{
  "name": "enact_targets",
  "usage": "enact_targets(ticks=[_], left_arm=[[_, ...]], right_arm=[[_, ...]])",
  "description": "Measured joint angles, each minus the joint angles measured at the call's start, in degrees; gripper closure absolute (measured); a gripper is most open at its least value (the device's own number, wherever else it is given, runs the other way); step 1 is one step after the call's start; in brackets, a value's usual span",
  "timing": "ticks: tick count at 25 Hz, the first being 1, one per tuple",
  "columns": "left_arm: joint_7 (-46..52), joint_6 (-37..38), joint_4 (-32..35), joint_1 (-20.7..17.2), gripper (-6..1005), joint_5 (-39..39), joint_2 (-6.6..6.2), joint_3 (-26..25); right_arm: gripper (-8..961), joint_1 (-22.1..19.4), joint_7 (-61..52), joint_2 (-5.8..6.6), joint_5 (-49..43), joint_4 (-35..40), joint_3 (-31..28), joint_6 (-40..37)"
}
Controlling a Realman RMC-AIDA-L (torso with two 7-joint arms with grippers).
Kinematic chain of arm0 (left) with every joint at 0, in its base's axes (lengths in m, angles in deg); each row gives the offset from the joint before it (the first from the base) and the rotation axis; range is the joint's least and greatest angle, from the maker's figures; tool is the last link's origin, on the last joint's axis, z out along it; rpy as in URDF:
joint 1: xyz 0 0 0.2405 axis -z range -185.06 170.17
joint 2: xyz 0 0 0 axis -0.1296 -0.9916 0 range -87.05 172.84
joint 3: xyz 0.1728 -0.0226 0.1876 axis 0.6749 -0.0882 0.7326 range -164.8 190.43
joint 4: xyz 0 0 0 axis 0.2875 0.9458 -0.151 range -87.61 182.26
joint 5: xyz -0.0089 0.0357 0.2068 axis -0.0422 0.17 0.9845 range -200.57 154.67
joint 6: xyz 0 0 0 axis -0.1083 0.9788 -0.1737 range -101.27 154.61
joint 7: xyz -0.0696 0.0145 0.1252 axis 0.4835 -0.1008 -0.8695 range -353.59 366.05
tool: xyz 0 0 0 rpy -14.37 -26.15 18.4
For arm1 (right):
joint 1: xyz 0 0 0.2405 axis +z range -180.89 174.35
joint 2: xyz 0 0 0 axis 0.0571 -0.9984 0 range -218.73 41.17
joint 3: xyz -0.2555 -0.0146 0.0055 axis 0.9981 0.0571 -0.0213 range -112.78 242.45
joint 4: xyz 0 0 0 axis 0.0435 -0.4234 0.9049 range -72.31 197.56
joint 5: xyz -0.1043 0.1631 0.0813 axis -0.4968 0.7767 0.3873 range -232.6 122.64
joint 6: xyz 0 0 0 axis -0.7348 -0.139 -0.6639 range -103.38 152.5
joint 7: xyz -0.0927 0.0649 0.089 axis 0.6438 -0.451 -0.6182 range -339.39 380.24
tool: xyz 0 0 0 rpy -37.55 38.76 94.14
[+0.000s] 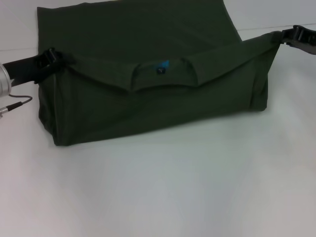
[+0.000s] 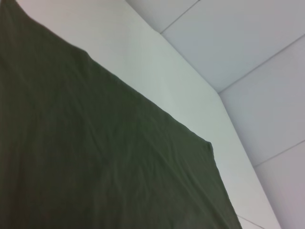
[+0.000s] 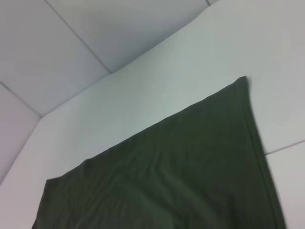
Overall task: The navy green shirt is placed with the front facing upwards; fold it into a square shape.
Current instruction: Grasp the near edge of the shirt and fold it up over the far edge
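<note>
Head view shows the shirt (image 1: pixel 148 94) on the white table (image 1: pixel 163 187), both grippers, left (image 1: pixel 51 60) and right (image 1: pixel 295 37), clenched on its lifted collar edge, so the lengthwise fold looks roughly midway, the print hidden, squaring still to do.

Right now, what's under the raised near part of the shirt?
The navy green shirt hangs between the left gripper and right gripper. Only white table shows; anything beneath is covered.
</note>
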Motion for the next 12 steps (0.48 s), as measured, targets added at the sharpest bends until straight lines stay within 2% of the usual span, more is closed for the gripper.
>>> enact_targets(ticks=[12], left_arm=[[-4.36,-4.74,-0.12,1.41,976,-0.67,0.91,0.04]], right_arm=[[900,0.03,1.8,-1.21,1.56,-0.57,-0.21,4.62]])
